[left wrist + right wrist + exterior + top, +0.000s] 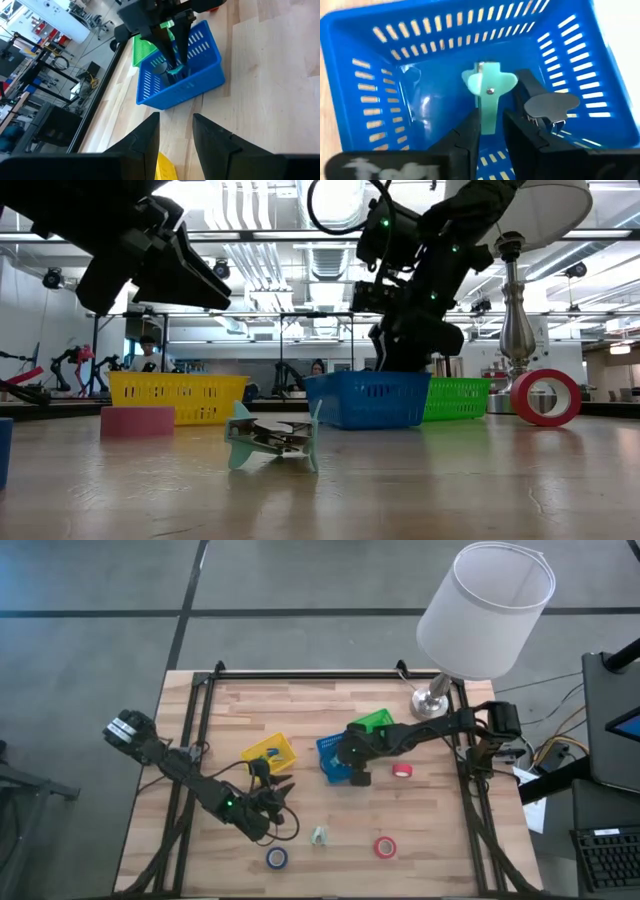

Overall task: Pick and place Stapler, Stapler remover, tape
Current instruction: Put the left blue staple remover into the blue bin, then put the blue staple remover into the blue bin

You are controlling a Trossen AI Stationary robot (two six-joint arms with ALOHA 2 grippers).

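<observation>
plainly the right gripper (489, 131) is letting go of a mint staple remover (487, 97) inside the blue bin (380, 75) at the table's 1 o'clock; the left gripper (176, 131) waits at 7 o'clock, fingers apart.

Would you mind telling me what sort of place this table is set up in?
Probably a robotics lab or workshop. Beyond the wooden table, the low view shows other robot arms on stands, a person seated in the background, and industrial ceiling lights.
</observation>
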